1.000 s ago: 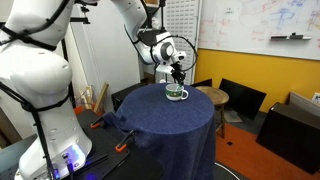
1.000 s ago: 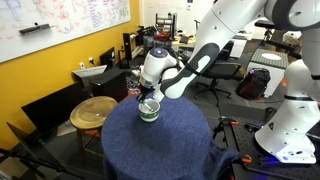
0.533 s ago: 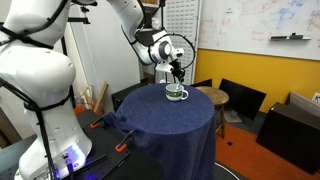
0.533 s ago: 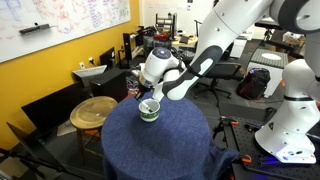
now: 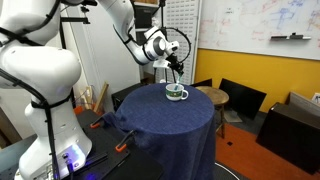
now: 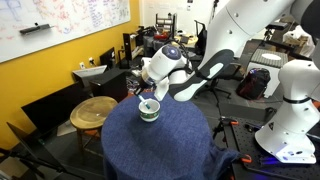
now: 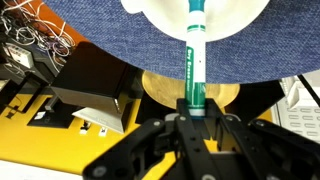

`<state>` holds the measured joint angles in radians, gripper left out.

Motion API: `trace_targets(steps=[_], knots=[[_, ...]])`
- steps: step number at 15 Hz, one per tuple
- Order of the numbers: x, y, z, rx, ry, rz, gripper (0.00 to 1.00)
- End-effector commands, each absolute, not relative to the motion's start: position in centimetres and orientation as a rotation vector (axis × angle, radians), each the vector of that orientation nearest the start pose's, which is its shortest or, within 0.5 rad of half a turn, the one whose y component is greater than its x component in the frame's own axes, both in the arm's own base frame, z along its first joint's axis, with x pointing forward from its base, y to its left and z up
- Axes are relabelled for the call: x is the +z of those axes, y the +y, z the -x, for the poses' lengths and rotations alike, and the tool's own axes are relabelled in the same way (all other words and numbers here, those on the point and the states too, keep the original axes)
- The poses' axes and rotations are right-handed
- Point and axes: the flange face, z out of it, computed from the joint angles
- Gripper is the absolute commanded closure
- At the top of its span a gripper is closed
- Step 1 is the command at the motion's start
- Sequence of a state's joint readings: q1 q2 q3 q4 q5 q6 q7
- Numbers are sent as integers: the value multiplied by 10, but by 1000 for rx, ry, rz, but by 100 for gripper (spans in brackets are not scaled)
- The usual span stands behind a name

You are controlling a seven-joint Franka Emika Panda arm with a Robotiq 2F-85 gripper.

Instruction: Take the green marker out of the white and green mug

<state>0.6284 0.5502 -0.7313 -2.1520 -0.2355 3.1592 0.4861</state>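
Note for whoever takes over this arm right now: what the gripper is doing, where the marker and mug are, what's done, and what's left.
Gripper: shut on the thin green marker with a white barrel, held tilted directly over the mug.
Squat white mug with a green band: upright on the round table under a blue cloth.
Done: marker gripped, with the gripper above the mug.
Left: the wrist view shows the marker's far end over the mug opening, and I cannot tell whether it has cleared the rim. Probably lift straight up until it is clear, then carry it away from the mug.
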Motion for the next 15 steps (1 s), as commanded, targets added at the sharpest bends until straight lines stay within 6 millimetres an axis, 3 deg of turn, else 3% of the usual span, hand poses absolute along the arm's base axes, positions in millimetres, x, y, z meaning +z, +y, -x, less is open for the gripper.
trace_targets(steps=[1,7,15], knots=[[281,-9,-594,-1136,273,3210,94],[310,11,-579,-1246,216,3195,94],[321,45,-568,-1145,-7,3142,94]])
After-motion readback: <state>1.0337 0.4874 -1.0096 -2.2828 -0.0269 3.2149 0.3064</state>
